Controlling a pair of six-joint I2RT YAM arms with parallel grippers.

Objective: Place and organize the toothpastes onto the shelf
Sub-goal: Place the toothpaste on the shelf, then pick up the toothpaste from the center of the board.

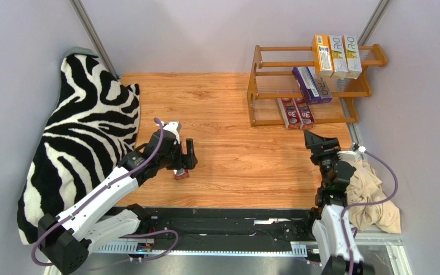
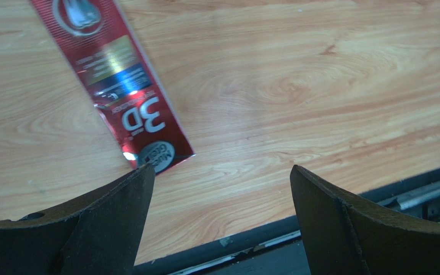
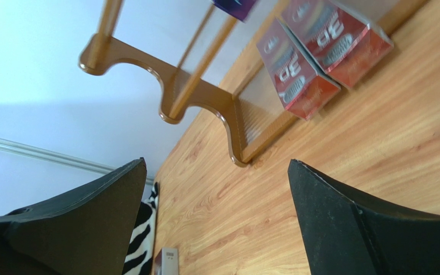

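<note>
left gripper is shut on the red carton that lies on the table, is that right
No: the left gripper is open, jaws wide apart with nothing between them. The red carton does lie on the table, its end just past one fingertip. The left wrist view shows it.
</note>
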